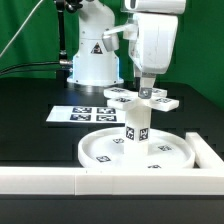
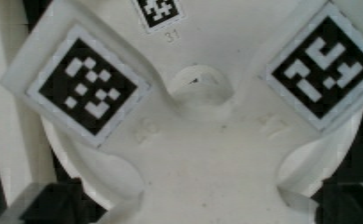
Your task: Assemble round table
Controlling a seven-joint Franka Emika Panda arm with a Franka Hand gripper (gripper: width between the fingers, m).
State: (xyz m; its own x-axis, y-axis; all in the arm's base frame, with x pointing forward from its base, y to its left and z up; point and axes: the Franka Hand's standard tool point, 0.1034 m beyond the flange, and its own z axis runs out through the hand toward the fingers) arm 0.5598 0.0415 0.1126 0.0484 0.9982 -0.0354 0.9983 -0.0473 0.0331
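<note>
A white rimmed disc (image 1: 140,152) lies on the black desk (image 1: 30,135), near the rail (image 1: 60,180). A short tagged leg (image 1: 137,124) stands upright at its centre. The cross-shaped foot (image 1: 141,97) sits atop the leg, under the fingers (image 1: 146,88), which are spread wide, grasping nothing. The marker board (image 1: 82,113) lies on the exterior view's left. The wrist view shows only the foot (image 2: 196,110) close up, with its central hole and three tags.

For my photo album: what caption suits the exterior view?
White robot gripper over a white cross-shaped foot piece atop a short square-sided leg standing on a rimmed round disc.
</note>
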